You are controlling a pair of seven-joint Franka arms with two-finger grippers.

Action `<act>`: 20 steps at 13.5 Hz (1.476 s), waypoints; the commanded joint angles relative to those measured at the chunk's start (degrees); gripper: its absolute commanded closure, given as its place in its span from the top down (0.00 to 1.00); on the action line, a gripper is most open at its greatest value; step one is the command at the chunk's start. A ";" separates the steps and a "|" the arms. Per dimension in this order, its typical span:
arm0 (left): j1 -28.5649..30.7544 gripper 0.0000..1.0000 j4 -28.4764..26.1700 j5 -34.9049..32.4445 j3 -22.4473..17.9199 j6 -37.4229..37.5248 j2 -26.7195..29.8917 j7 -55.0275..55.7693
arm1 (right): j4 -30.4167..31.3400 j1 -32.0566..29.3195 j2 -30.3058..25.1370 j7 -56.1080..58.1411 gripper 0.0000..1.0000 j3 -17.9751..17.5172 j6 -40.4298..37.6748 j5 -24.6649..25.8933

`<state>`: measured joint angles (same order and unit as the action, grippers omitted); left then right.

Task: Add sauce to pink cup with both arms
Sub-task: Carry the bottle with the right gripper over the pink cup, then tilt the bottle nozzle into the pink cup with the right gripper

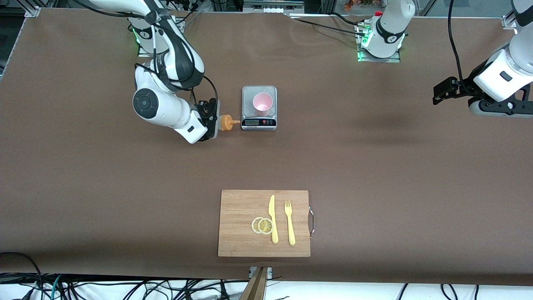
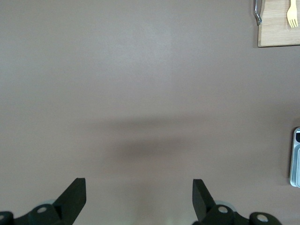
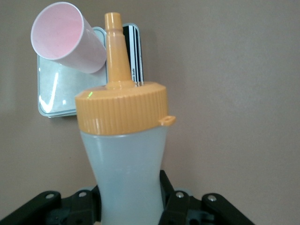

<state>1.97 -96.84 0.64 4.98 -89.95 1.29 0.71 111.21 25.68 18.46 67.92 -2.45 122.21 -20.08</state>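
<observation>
In the front view the sauce bottle [image 1: 225,122] shows only its orange cap and nozzle; its whitish body is hidden by the right gripper [image 1: 213,119] clamped round it. In the right wrist view the bottle's base [image 3: 129,206] runs off the picture's edge, and its nozzle covers part of the scale [image 3: 61,89]. The scale's display [image 1: 252,122] is too small to read. The left arm [image 1: 506,75] is cut off at the edge of the front view. In the left wrist view only the tips of the left gripper's fingers [image 2: 75,197] show, the cutting board [image 2: 279,28] and fork [image 2: 292,14] are cropped, and a sliver of the scale [image 2: 296,157] appears.
</observation>
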 commanded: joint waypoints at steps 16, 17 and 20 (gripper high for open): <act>0.23 1.00 -0.28 -1.35 0.47 0.30 0.38 0.25 | 0.42 12.01 -2.55 -19.21 0.00 0.25 -3.54 20.07; 0.23 1.00 -0.28 -1.35 0.47 0.31 0.38 0.25 | -0.63 12.98 -2.38 -20.53 0.00 0.25 -5.56 21.48; 0.31 1.00 -0.19 -1.35 0.47 0.22 0.38 0.17 | -2.40 13.60 -1.59 -21.60 0.00 0.25 -7.95 22.54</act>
<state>1.97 -96.99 0.55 5.05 -89.95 1.28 0.72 110.41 38.43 17.00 47.64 -2.52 116.58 1.06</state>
